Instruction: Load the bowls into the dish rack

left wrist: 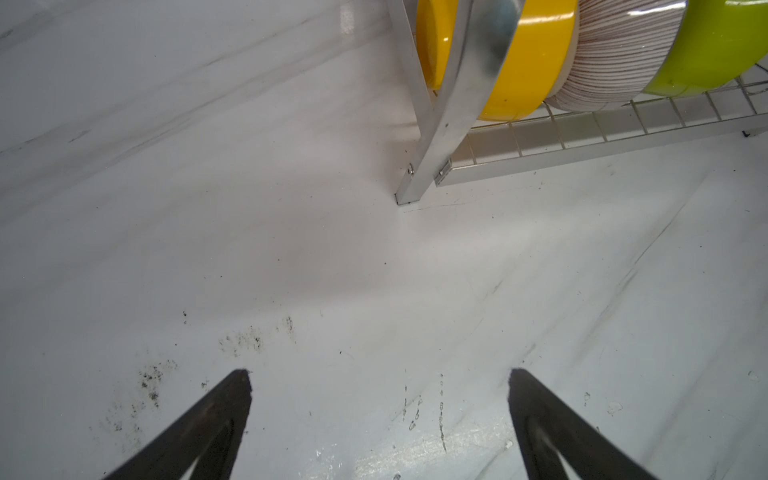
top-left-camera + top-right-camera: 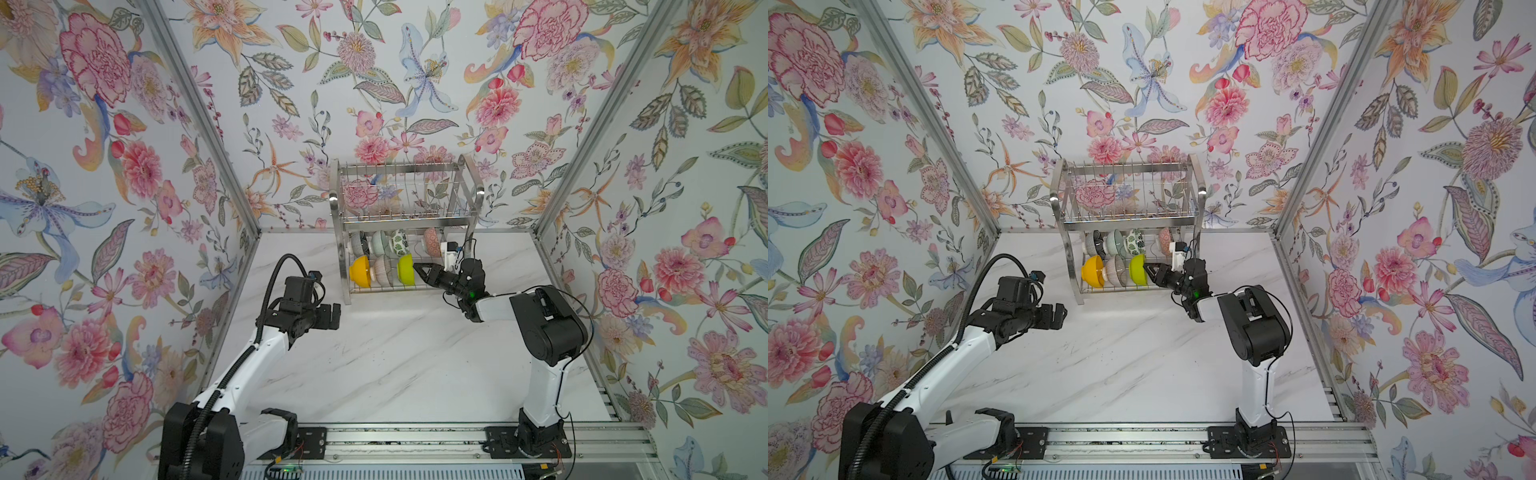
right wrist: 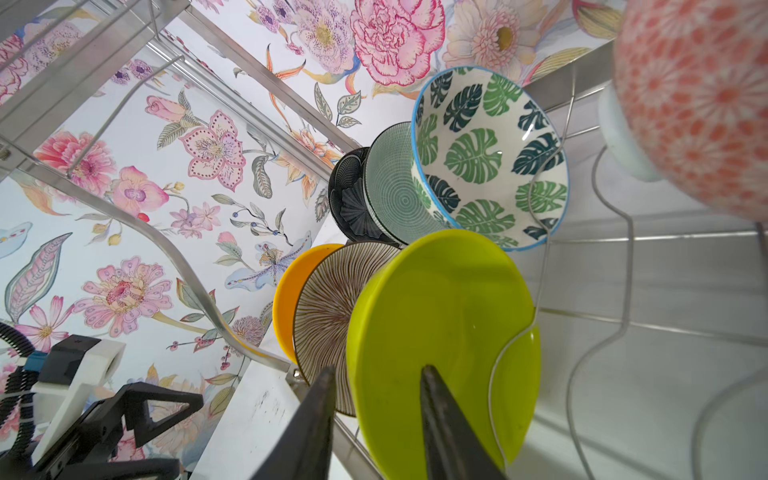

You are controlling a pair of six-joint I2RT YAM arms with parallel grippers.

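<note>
The dish rack (image 2: 405,226) (image 2: 1129,224) stands at the back of the table, with bowls on edge in its lower tier. The front row holds the orange-yellow bowl (image 2: 360,271), the ribbed bowl (image 2: 382,270) and the lime green bowl (image 2: 406,270) (image 3: 440,324). Behind them are the navy (image 3: 349,199), mint (image 3: 392,195), leaf-print (image 3: 486,162) and orange-patterned (image 3: 698,104) bowls. My right gripper (image 2: 417,268) (image 3: 379,370) straddles the lime bowl's rim, slightly open, with a gap at the outer finger. My left gripper (image 2: 334,316) (image 1: 379,372) hovers wide open and empty over the table, left of the rack.
The rack's front left post (image 1: 432,158) meets the marble tabletop (image 2: 395,357) just ahead of the left gripper. Floral walls close in the back and both sides. The rack's upper tier (image 2: 399,191) has nothing in it.
</note>
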